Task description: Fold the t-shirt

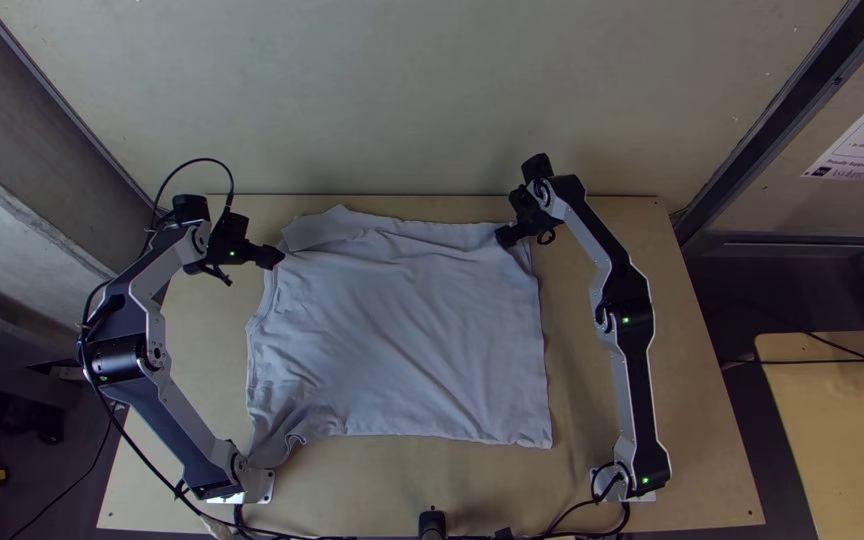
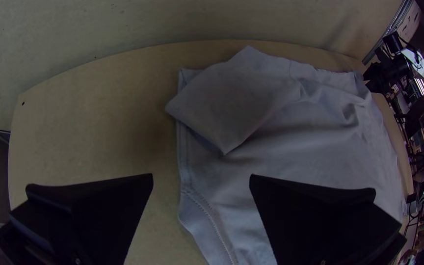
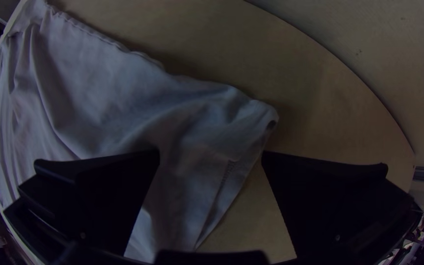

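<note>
- T-shirt (image 1: 402,330) laid out on the desk (image 1: 707,465) between the two arms; body spread, lightly wrinkled, main fold not yet made.
- Far left corner: a flap of cloth (image 2: 222,103) turned over onto the body, perhaps a sleeve tucked in to square the outline. Near left corner (image 1: 277,450) drawn out and rumpled, likely the other sleeve.
- Left pincer (image 2: 201,176) open, fingers wide apart, nothing gripped; placed at the far left part of the shirt, one finger over cloth, the other over bare wood.
- Right pincer (image 3: 211,153) also open, its gap set across the far right corner; nothing pinched.
- Reason for the placing, as judged: both ends of the far edge can be taken together, so that the cloth may be brought toward the near edge evenly. Body presumably kept flat for that.
- Orientation: collar end judged to point to the left arm's side, straight hem (image 1: 544,360) to the right arm's side; long axis run roughly crosswise, about parallel to the desk's far edge.
</note>
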Robot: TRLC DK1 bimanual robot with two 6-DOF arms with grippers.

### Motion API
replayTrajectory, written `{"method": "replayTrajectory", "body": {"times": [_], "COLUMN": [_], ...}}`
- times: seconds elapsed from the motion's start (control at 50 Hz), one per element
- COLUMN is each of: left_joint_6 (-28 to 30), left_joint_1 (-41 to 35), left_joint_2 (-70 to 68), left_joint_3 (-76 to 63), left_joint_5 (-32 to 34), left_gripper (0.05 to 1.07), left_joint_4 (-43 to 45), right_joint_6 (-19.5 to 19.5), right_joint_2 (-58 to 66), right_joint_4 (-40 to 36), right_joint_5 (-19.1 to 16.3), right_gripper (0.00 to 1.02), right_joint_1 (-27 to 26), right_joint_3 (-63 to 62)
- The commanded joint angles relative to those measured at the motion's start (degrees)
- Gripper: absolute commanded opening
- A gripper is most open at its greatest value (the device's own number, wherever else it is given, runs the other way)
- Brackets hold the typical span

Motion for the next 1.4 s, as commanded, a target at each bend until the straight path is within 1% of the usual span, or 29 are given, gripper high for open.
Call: {"method": "replayTrajectory", "body": {"times": [0.0, 0.18, 0.26, 0.34, 0.4, 0.42, 0.46, 0.58, 0.62, 0.64, 0.76, 0.78, 0.82, 0.88, 1.08, 1.12, 1.18, 1.2, 1.26, 1.28, 1.38], "left_joint_6": [0.7, 0.3, 0.3, 0.3, 0.3, 0.3, 0.3, 0.2, 0.2, 0.1, -1.1, -1.3, -1.6, -1.7, -2.2, -2.4, -2.4, -2.7, -3.1, -3.3, -3.6], "left_joint_1": [0.0, -0.2, -0.2, -0.3, -0.5, -0.5, -0.6, -0.9, -1.0, -1.0, -1.1, -1.1, -1.1, -1.2, -1.6, -1.6, -1.7, -1.7, -1.8, -1.8, -2.2], "left_joint_2": [1.0, 1.9, 2.1, 2.2, 2.3, 2.3, 2.5, 3.1, 3.2, 3.2, 3.2, 3.2, 3.2, 3.5, 4.4, 4.7, 5.0, 5.1, 5.3, 5.4, 5.6], "left_joint_3": [-2.0, -2.3, -2.7, -3.0, -3.1, -3.2, -3.1, -3.1, -3.1, -3.1, -3.6, -3.5, -3.4, -3.1, -3.1, -3.1, -3.1, -3.0, -2.8, -2.6, -1.9], "left_joint_5": [0.7, 0.7, 0.7, 0.7, 0.7, 0.7, 0.7, 0.7, 0.7, 0.7, 0.7, 0.7, 0.7, 0.7, 0.6, 0.6, 0.6, 0.6, 0.6, 0.4, 0.2], "left_gripper": [0.99, 0.99, 0.98, 0.89, 0.80, 0.79, 0.79, 0.78, 0.78, 0.75, 0.45, 0.42, 0.40, 0.40, 0.40, 0.40, 0.41, 0.46, 0.71, 0.75, 0.75], "left_joint_4": [0.4, 1.2, 1.5, 1.5, 1.7, 1.8, 1.8, 1.9, 2.0, 2.2, 4.5, 4.7, 4.9, 4.9, 5.0, 5.2, 5.4, 5.4, 5.4, 5.4, 5.3], "right_joint_6": [-1.2, -2.1, -2.5, -2.5, -2.8, -2.8, -3.3, -3.7, -4.2, -4.3, -4.5, -4.6, -5.1, -5.7, -5.9, -6.3, -6.7, -6.8, -6.8, -6.8, -6.9], "right_joint_2": [1.4, 2.0, 2.0, 1.9, 2.1, 2.1, 2.3, 2.7, 2.7, 2.7, 2.7, 2.7, 2.7, 2.7, 2.9, 3.0, 3.0, 3.0, 3.0, 3.0, 3.0], "right_joint_4": [0.6, 2.1, 2.6, 3.1, 3.3, 3.3, 3.4, 3.5, 3.6, 3.7, 4.0, 4.1, 4.2, 4.5, 4.9, 5.0, 5.6, 5.9, 6.8, 7.0, 7.6], "right_joint_5": [0.7, 1.1, 1.2, 1.2, 1.2, 1.2, 1.2, 1.2, 1.2, 1.2, 1.2, 1.2, 1.2, 1.2, 1.2, 1.2, 1.2, 1.2, 1.2, 1.2, 1.2], "right_gripper": [0.92, 0.91, 0.83, 0.82, 0.82, 0.82, 0.78, 0.76, 0.71, 0.69, 0.68, 0.65, 0.59, 0.54, 0.54, 0.50, 0.50, 0.50, 0.50, 0.50, 0.50], "right_joint_1": [-0.4, -0.5, -0.5, -0.4, -0.4, -0.3, -0.3, -0.3, -0.3, -0.3, -0.3, -0.3, -0.1, 0.0, 0.0, 0.0, 0.1, 0.0, -0.1, -0.1, 0.0], "right_joint_3": [1.2, 1.2, 1.2, 1.2, 1.2, 1.2, 1.2, 1.2, 1.2, 1.2, 1.2, 1.2, 1.2, 1.2, 1.2, 1.2, 1.2, 1.2, 1.2, 1.2, 1.2]}}
